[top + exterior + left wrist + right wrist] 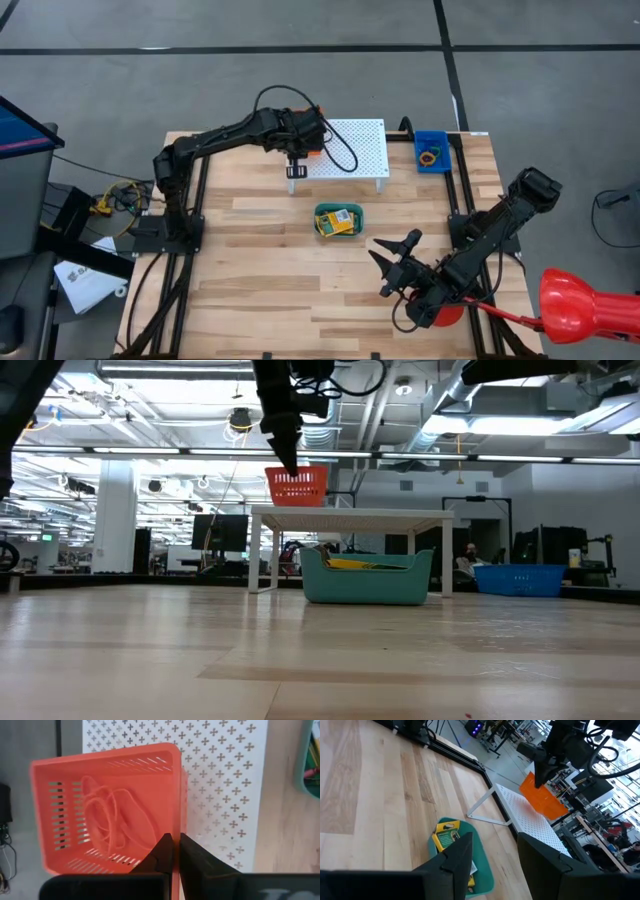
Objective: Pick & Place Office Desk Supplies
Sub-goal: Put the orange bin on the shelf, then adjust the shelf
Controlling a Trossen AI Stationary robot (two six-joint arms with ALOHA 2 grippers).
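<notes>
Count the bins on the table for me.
3: orange bin on the white stand, held by the left gripper; green bin mid-table; blue bin beside the stand.

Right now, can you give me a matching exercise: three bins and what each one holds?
Things:
1. orange basket
2. teal bin
3. blue bin

Contents or state:
a. yellow-and-green crayon boxes
b. a few small loops, on the table's far right edge
c. orange rubber bands, gripped at the rim by the left hand

Pairs: 1-c, 2-a, 3-b
</notes>
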